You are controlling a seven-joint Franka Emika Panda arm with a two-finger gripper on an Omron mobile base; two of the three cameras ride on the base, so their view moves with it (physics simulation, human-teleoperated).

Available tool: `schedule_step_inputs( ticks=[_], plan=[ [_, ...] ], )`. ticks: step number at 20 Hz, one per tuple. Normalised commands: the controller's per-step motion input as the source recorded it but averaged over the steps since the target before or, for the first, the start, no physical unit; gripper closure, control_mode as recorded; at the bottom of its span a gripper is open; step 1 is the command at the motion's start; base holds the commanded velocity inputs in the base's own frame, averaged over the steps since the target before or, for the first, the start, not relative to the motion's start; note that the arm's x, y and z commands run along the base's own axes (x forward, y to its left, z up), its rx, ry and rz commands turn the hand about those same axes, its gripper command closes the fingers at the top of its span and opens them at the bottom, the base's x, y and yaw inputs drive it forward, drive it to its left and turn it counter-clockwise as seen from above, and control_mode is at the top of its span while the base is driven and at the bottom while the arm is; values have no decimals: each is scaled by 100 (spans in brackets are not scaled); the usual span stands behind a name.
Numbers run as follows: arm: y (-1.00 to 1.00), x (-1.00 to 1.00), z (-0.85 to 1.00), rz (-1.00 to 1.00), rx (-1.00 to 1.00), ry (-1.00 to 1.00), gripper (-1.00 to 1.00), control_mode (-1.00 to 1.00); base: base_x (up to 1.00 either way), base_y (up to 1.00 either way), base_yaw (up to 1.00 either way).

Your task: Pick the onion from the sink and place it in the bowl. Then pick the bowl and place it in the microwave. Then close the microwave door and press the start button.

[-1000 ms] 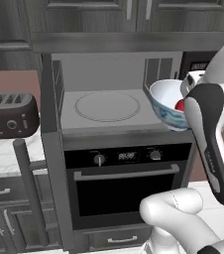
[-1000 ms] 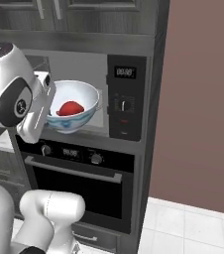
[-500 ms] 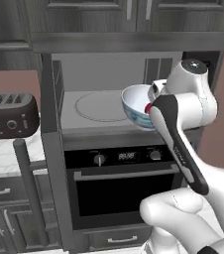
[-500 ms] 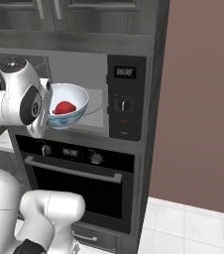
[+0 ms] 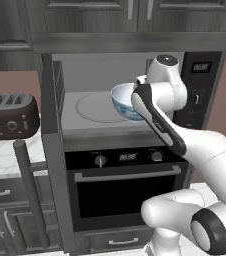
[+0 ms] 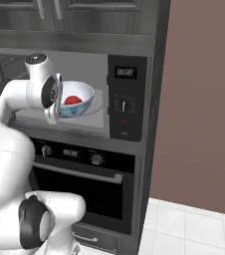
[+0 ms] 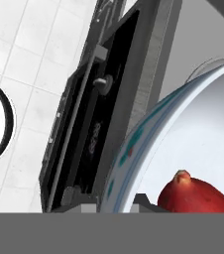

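Note:
My gripper [image 5: 136, 96] is shut on the right rim of the white, blue-patterned bowl [image 5: 123, 102]. It holds the bowl just above the microwave's [image 5: 100, 75] round turntable [image 5: 91, 107], inside the light grey cavity. The red onion [image 6: 73, 100] lies in the bowl [image 6: 78, 98]. In the hand view the bowl's rim [image 7: 148, 144] runs between my fingertips [image 7: 144, 201], and the onion [image 7: 196, 193] sits low inside. The microwave door [image 5: 53, 130] stands open at the cavity's left. The sink is out of view.
The black control panel [image 6: 126, 102] is right of the cavity. An oven [image 5: 127, 185] with a long bar handle sits below it. A black toaster [image 5: 10, 117] stands on the marble counter to the left. Dark cabinets hang above.
The arm has swung left and forward. It carried the bowl with the onion from in front of the control panel into the microwave cavity, over the turntable's right side.

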Motion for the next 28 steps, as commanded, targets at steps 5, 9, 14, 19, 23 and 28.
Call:
schedule_step_inputs(
  ticks=[5, 9, 14, 19, 23, 28],
  plan=[
    [11, 100, -4, -2, -9, 5, 100, -100, 0, 0, 0],
    [35, 91, -14, 0, -6, 0, 100, -100, 0, 0, 0],
    [33, 78, -34, 0, -1, 0, 100, -100, 0, 0, 0],
    [18, 65, -33, 0, 0, 1, 100, -100, 0, 0, 0],
    [7, 46, -26, 0, 0, 0, 100, -100, 0, 0, 0],
    [3, 3, -27, 0, 0, 0, -100, -100, 0, 0, 0]
  ],
)
